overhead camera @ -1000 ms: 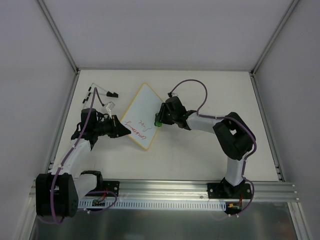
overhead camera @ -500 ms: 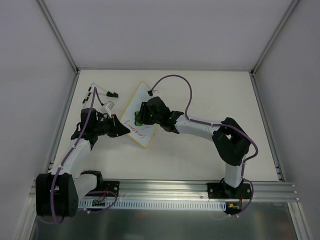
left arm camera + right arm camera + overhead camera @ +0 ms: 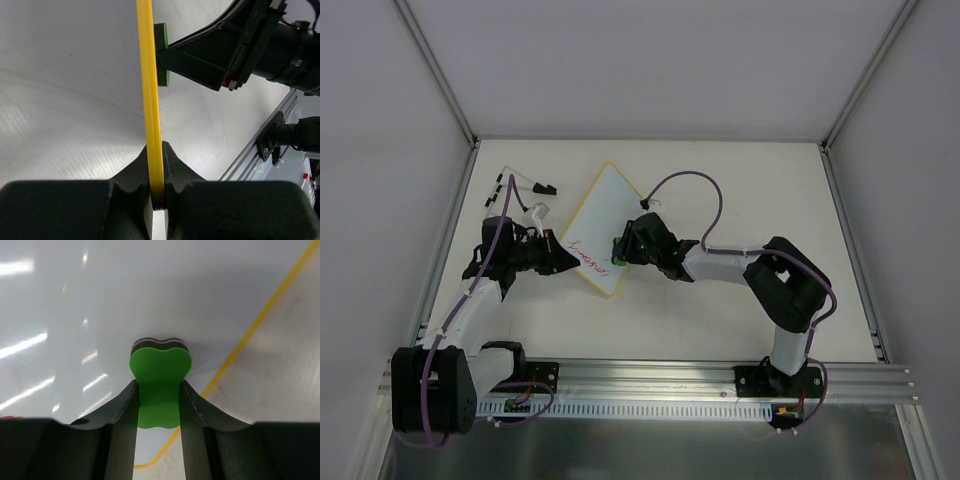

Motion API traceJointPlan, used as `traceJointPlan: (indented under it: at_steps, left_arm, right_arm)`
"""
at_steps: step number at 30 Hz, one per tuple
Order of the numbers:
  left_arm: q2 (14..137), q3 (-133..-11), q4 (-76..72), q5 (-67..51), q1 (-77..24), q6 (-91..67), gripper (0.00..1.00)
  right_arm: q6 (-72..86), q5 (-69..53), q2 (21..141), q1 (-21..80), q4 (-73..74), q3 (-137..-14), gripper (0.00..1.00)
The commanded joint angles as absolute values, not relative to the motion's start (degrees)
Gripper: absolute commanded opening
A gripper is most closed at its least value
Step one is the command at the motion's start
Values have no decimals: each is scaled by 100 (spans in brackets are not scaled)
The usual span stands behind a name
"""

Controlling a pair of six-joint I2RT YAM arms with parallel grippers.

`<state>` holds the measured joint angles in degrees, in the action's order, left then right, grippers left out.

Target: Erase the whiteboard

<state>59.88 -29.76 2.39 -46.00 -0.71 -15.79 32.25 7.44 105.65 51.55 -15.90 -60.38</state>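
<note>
Evidently the left hand (image 3: 156, 150) is clamped on the yellow rim of the whiteboard (image 3: 610, 205), steadying it left of centre on the tabletop (image 3: 740, 180), so that the right hand (image 3: 159, 390), closed on the green eraser (image 3: 160, 365), can bear on its face beside the unerased red writing (image 3: 584, 258).

We are looking down at a white table (image 3: 720, 190) carrying the whiteboard (image 3: 610, 200) near its middle, with a few small black and clear pieces (image 3: 542, 187) lying toward its far left corner.
</note>
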Motion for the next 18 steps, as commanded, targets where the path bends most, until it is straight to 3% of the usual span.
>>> traceJointPlan:
  at_steps: [1,8,18]
  left_arm:
    - [5783,-3129,-123,-5361,-185,-1529,0]
    - [5889,-3164,-132,-5467,-185,-1538,0]
    - [5871,-3129,-123,-5414,-255,-1547,0]
  right_arm:
    - [3217,1011,10635,5054,-1775,-5740,0]
    - [3147,660,10775,5054,-2478,-5809,0]
    - [3322,791,10731,5668,-2689,-6846,0]
